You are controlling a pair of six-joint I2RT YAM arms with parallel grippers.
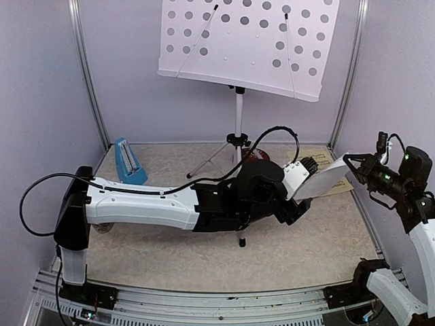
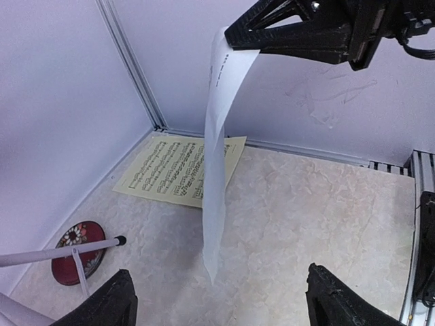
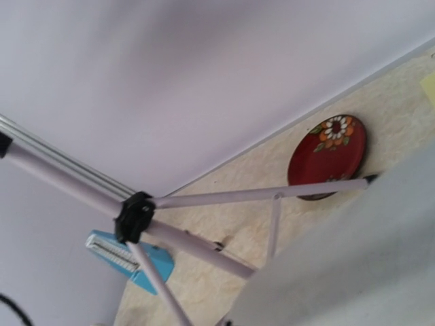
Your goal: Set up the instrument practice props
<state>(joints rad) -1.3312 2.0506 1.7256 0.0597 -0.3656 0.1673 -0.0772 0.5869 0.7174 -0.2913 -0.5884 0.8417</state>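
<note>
Right gripper (image 2: 230, 35) jaws pinch top of white sheet (image 2: 216, 170), which hangs above bench (image 2: 306, 217) by right edge. Left gripper (image 2: 221, 302) jaws spread near sheet's bottom, not touching. Yellow sheet (image 2: 173, 166) flat, far-right corner.

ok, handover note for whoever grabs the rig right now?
Left gripper: jaws open, with the lower end of the white sheet hanging between them. No contact is visible.
Right gripper: shut on the white sheet's top edge, holding it up over the right side of the table.
Yellow sheet: flat on the table in the back right corner.
Music stand: upright at the back, its desk bare.
Metronome: back left, beside the tripod legs.
Done: white sheet lifted.
Left: both sheets go on the stand. The metronome probably needs placing too.
</note>
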